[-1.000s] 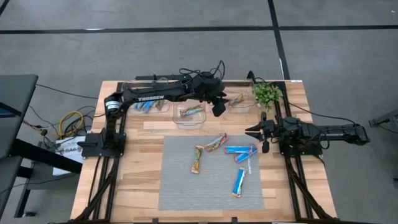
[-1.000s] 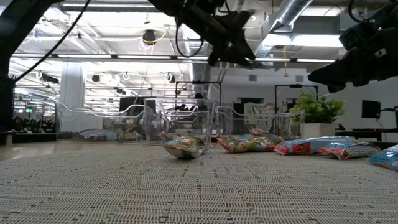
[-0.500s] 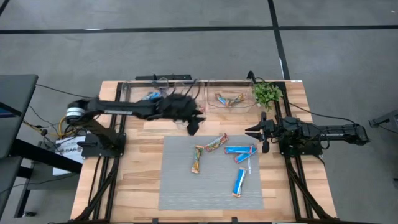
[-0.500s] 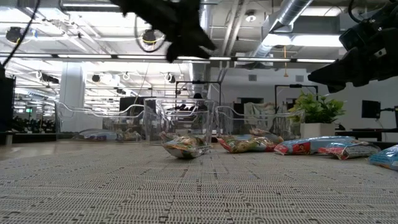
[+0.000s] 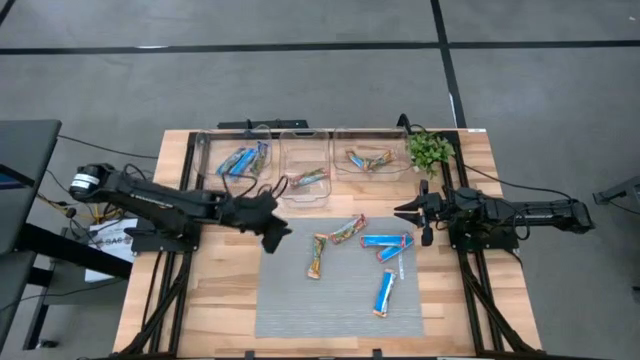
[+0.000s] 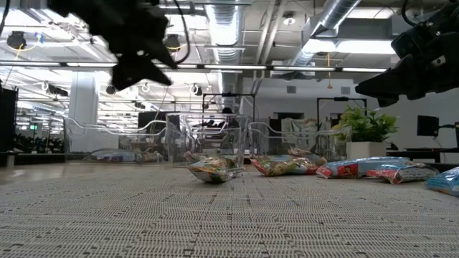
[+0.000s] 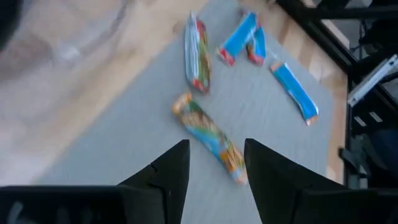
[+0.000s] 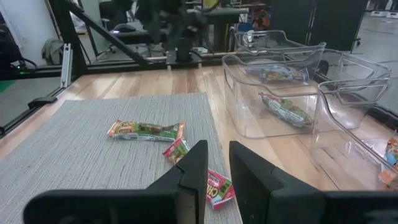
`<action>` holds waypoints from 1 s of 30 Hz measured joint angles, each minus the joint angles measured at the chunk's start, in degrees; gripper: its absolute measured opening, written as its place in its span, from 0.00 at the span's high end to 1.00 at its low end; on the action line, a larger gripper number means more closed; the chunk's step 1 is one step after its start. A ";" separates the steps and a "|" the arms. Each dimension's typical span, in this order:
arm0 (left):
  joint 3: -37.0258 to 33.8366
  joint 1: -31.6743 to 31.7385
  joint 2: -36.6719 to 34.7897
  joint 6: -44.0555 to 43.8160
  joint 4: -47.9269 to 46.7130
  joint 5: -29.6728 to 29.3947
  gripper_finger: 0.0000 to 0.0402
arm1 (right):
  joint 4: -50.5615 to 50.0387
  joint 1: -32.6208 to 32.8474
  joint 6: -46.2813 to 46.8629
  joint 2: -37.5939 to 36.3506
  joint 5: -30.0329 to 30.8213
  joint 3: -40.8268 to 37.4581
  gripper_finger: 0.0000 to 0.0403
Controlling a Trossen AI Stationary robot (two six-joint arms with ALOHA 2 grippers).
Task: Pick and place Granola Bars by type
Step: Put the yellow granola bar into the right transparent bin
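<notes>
1. Hovering over the grey mat just inside its left far corner, the left gripper [image 5: 274, 230] carries nothing; the left wrist view shows its two dark fingers [image 7: 168, 171] standing apart with mat and part of a multicoloured bar lying on it seen between them.
2. Three clear bins line the far edge of the table [image 5: 225, 290]. The left bin [image 5: 207, 160] holds blue-and-white bars [image 5: 243, 160] (at least two, the exact count is hard to tell).
3. The middle bin [image 5: 305, 145] holds one multicoloured bar [image 5: 310, 179], lying aslant.
4. The right bin [image 5: 372, 140] holds orange-tan bars [image 5: 368, 159]; they look like two, crossed over each other.
5. Five Granola Bars lie loose on the mat. Farthest left is a multicoloured bar [image 5: 318, 255], set lengthwise toward the near edge.
6. Just beside its far end lies a second multicoloured bar [image 5: 347, 229], tilted.
7. Next come two blue bars with red ends [image 5: 386, 243], touching or overlapping near the mat's right far corner.
8. A single blue-and-white bar [image 5: 384, 292] lies nearer the front, apart from the others.
9. A small green plant [image 5: 430, 150] stands at the table's right far corner.
10. The right gripper [image 5: 412, 212] waits at the mat's right edge, just beside the red-ended pair, its fingers [image 8: 196, 168] drawn in to a narrow gap and empty.
</notes>
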 joint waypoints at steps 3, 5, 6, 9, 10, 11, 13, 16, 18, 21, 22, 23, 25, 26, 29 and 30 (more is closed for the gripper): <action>-1.86 -3.95 -1.81 -4.77 -1.12 -1.85 0.64 | -0.02 0.00 0.00 0.00 0.00 0.00 0.85; -2.34 -6.48 -2.60 -6.74 -2.98 -2.95 0.64 | -0.04 0.02 0.00 0.02 0.00 0.00 0.85; -2.36 -7.58 -2.86 -7.32 -3.58 -3.58 0.64 | -0.04 0.00 0.00 0.02 0.00 0.00 0.85; -2.36 -10.14 -3.95 -9.22 -4.90 -5.54 0.64 | -0.06 0.00 0.00 0.02 0.02 0.00 0.85; -2.36 -10.69 -4.08 -9.63 -4.95 -5.99 0.64 | -0.06 0.00 0.00 0.02 0.02 0.00 0.85; -2.36 -11.10 -4.21 -10.03 -5.16 -6.38 0.64 | -0.06 0.00 0.02 0.02 0.02 0.00 0.85; -2.36 -11.54 -4.37 -11.16 -5.67 -6.60 0.64 | -0.06 0.01 0.00 0.02 0.02 0.00 0.85; -2.34 -11.83 -4.37 -12.49 -6.75 -6.61 0.64 | -0.08 0.02 0.02 0.02 0.02 0.00 0.85; -2.34 -11.88 -4.36 -13.19 -7.25 -6.67 0.64 | -0.08 0.02 0.02 0.02 0.02 0.00 0.85; -2.34 -11.88 -4.26 -13.96 -7.45 -7.04 0.64 | -0.08 0.00 0.00 0.02 0.02 0.00 0.85; -2.30 -11.88 -4.07 -14.82 -7.47 -7.38 0.64 | -0.08 0.00 0.00 0.02 0.02 0.00 0.85; -1.98 -11.88 -3.31 -15.89 -7.83 -8.06 0.64 | -0.08 0.00 0.00 0.02 0.02 0.00 0.85; -0.91 -11.80 -1.22 -17.25 -10.09 -8.71 0.64 | -0.08 0.01 0.00 0.02 0.02 0.00 0.85; -0.11 -11.54 -0.02 -17.51 -11.26 -8.94 0.64 | -0.10 0.00 0.00 0.02 0.02 0.00 0.85; 3.17 -10.44 5.18 -18.36 -12.41 -8.80 0.64 | -0.10 0.00 0.02 0.02 0.02 0.00 0.85; 4.43 -10.13 6.93 -18.47 -13.04 -8.53 0.64 | -0.10 0.00 0.02 0.02 0.02 0.00 0.85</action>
